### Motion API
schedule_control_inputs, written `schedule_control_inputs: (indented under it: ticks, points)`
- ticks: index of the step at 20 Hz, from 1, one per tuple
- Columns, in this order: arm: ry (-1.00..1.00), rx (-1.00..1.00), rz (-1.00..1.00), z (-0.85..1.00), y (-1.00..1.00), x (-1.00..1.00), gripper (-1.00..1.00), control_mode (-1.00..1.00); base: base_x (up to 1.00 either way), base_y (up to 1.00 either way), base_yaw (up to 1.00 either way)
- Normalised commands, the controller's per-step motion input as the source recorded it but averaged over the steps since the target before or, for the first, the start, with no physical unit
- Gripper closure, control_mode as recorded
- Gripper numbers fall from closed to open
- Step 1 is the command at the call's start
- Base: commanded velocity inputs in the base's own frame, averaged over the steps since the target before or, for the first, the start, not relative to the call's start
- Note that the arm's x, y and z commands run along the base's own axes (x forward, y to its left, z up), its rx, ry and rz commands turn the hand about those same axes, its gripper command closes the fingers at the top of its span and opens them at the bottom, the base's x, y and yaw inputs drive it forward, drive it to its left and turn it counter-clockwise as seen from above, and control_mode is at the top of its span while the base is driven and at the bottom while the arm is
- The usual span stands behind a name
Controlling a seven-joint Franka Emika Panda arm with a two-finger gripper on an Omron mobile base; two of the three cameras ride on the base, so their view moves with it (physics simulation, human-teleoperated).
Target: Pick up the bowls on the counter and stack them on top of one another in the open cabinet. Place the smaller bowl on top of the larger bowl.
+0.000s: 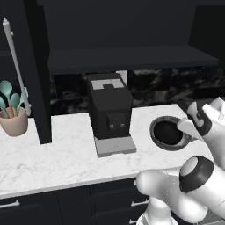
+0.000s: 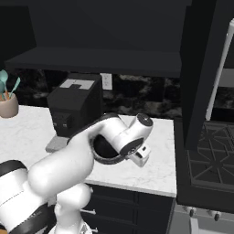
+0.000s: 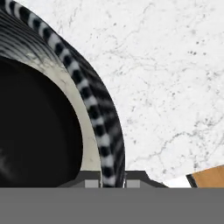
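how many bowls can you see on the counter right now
1. The bowl sits on the counter right of the coffee machine; it is black inside. The gripper straddles the bowl's rim.

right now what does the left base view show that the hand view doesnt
Left base view alone: the coffee machine standing left of the bowl, the beige utensil cup with teal utensils, the open cabinet shelf overhead and the dark drawers under the counter.

Hand view alone: the bowl close up, its striped rim running between the gripper fingertips at the bottom edge, and a strip of orange-brown floor.

Both: the bowl, black inside, on the white marble counter.
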Motion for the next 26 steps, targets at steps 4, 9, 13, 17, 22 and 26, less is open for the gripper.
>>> schedule_control_inputs:
  ticks: [4,9,13,17,22,26]
  points:
    - [-0.33,0.0,-0.02,1.0,0.25,-0.86,1.0,-1.0,0.0,0.0,0.0]
    - [-0.3,0.0,0.0,1.0,0.49,-0.51,1.0,-1.0,0.0,0.0,0.0]
    - [-0.24,0.0,0.0,1.0,0.43,-0.24,1.0,-1.0,0.0,0.0,0.0]
    - [-0.1,0.0,0.0,1.0,0.33,-0.16,1.0,-1.0,0.0,0.0,0.0]
    - [-0.06,0.0,0.0,1.0,0.27,-0.01,1.0,-1.0,0.0,0.0,0.0]
    - [0.0,0.1,-0.01,1.0,0.25,0.37,1.0,-1.0,0.0,0.0,0.0]
